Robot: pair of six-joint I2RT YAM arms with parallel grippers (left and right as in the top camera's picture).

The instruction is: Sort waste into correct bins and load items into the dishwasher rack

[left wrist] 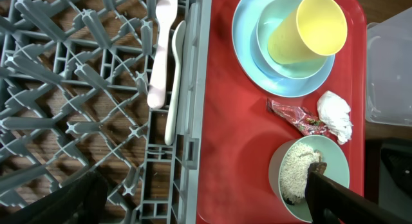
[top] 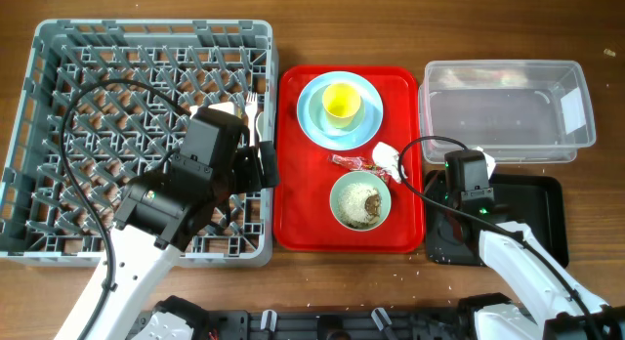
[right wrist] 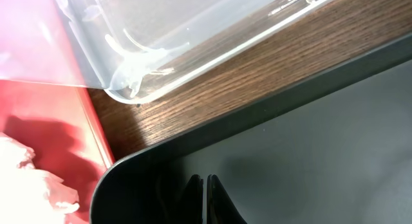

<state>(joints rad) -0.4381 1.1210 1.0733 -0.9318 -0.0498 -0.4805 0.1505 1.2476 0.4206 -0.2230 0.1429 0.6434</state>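
Observation:
The grey dishwasher rack [top: 59, 135] fills the left. A white fork [left wrist: 161, 50] and knife [left wrist: 174, 82] lie along its right edge. On the red tray [top: 293, 213] a pale blue plate [top: 311, 125] carries a mint bowl with a yellow cup [top: 342, 103] in it. Below them lie a red wrapper [top: 349, 162] and a white tissue [top: 388, 159]. A mint bowl [top: 342, 208] holds beige food scraps [left wrist: 299, 172]. My left gripper [left wrist: 203, 208] hangs open over the rack's right wall and the tray's edge, holding nothing. My right gripper [right wrist: 205, 198] is shut and empty over the black tray's [right wrist: 309, 134] far-left corner.
The clear tub [top: 508, 110] stands at the back right, just beyond the black tray [top: 547, 213]. A strip of bare wood separates them. The tissue [right wrist: 32, 179] lies on the red tray right beside the black tray's corner.

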